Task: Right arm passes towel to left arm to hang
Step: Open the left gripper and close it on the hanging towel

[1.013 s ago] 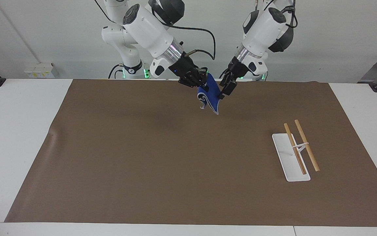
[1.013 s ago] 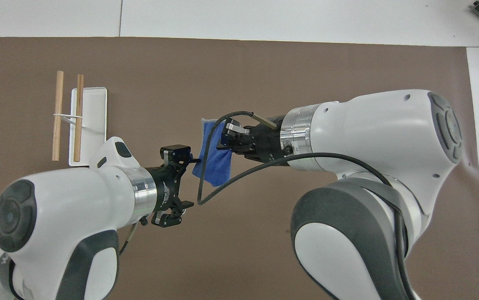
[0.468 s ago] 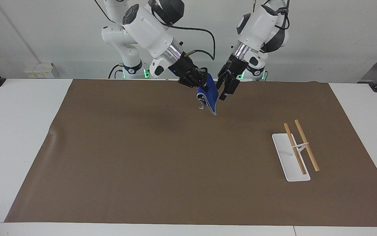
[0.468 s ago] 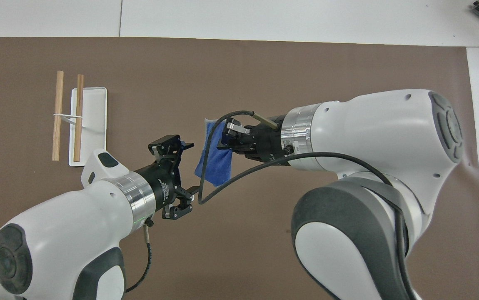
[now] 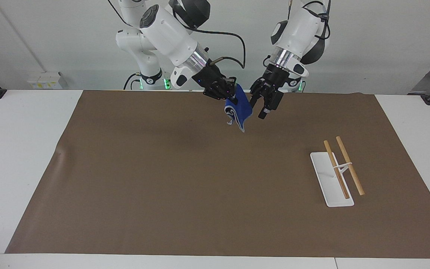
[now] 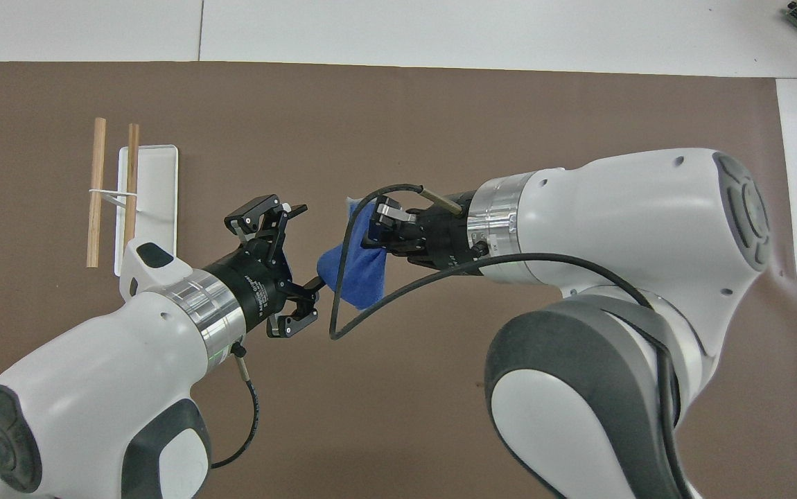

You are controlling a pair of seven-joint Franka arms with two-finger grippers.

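1. my right gripper (image 5: 227, 90) was clenched on the towel's (image 5: 239, 108) upper corner, raised over the brown mat (image 5: 162, 179) toward the robots' edge of it.
2. the towel hung free of the mat, a small blue cloth drooping from my fingers; in the facing view its long axis ran down toward five o'clock, the pale stitched edge curling at the bottom.
3. my left gripper (image 5: 260, 107) stood released, jaws spread wide, with nothing between them.
4. the relation that mattered: in the overhead view the towel (image 6: 360, 267) lay at about three o'clock from my left gripper (image 6: 299, 263), just beside it. its lower fingertip looked to be at the cloth's near edge, though i could not tell whether it touched.
5. i judged the handover not yet made: the cloth was carried by the right gripper (image 6: 378, 235) alone, and the left was the free one, poised to take the hanging edge.
6. the next move, as i read it, called for my left jaws to straddle that drooping edge before closing, since soft cloth swings away from a push.
7. the rack (image 5: 334, 186), a white tray with two wooden rods (image 5: 344, 166), sat toward my left arm's end of the table, at about four o'clock from the towel in the facing view and well apart from it.
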